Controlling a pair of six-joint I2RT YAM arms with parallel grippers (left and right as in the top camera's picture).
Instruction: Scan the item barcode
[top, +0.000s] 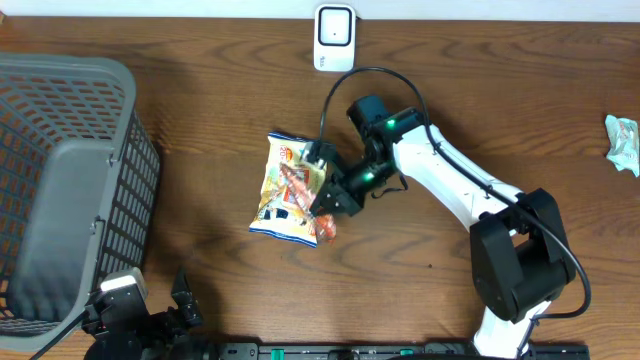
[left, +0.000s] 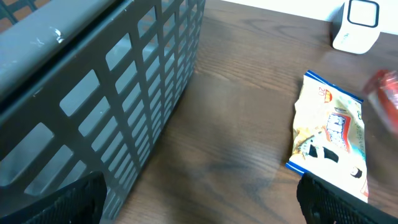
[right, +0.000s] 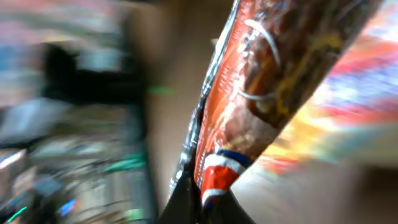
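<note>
Right claw (top: 327, 208) clamped on a red packet (top: 327, 231), mid-table.
The packet is held at the snack bag's (top: 285, 190) near right corner, well apart from the far white scanner (top: 333, 38); the left claw (left: 202, 200) gapes wide beside the basket (top: 60, 180).

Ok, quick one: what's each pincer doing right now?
Left pincer: open, holding nothing.
Right pincer: closed on a red snack packet.

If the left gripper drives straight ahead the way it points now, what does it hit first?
Probably bare table, in the gap between the basket and the snack bag; depth is unclear.
</note>
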